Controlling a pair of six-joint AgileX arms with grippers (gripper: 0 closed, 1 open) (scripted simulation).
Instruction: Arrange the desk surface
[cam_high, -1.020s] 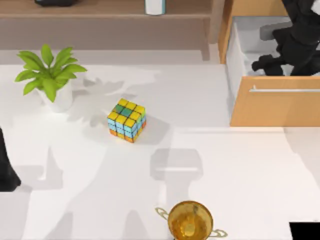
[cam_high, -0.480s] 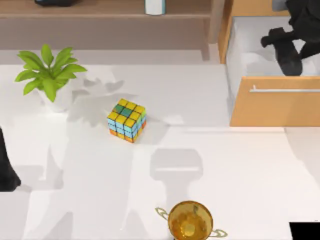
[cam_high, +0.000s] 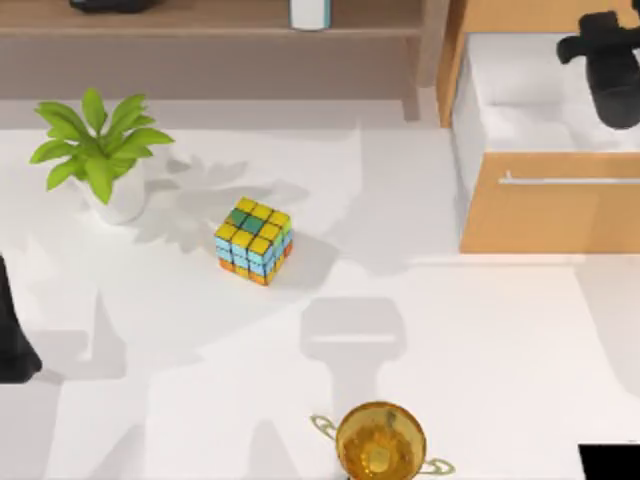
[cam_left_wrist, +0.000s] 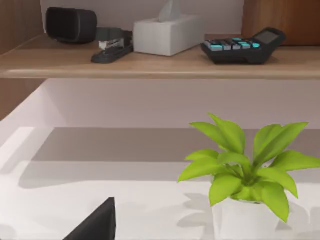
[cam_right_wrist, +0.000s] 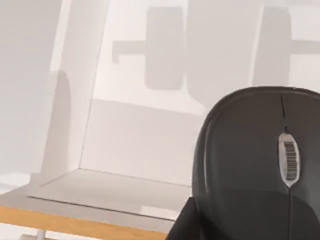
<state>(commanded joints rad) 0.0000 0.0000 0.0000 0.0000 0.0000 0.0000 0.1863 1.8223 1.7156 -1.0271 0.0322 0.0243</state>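
Note:
The desk surface (cam_high: 480, 350) is the broad white tabletop. On it stand a potted green plant (cam_high: 100, 150) at the left, a multicoloured puzzle cube (cam_high: 254, 241) near the middle and a gold trophy cup (cam_high: 379, 441) at the front edge. At the back right, my right gripper (cam_high: 590, 45) hangs over the open drawer (cam_high: 550, 215), shut on a black mouse (cam_high: 612, 95). The right wrist view has the mouse (cam_right_wrist: 260, 165) close up, with one dark finger (cam_right_wrist: 184, 222) against its side. My left arm (cam_high: 12, 340) is parked at the left edge.
A brown wooden shelf (cam_left_wrist: 150, 62) runs along the back, carrying a black device (cam_left_wrist: 70, 24), a stapler (cam_left_wrist: 112, 46), a tissue box (cam_left_wrist: 167, 32) and a calculator (cam_left_wrist: 242, 46). The plant (cam_left_wrist: 245, 165) stands below it. The drawer is white-lined, with a metal handle (cam_high: 570, 180).
My right gripper has risen and pulled back to the right, from low in the drawer toward the top right corner, taking the black mouse with it. The left arm has not moved.

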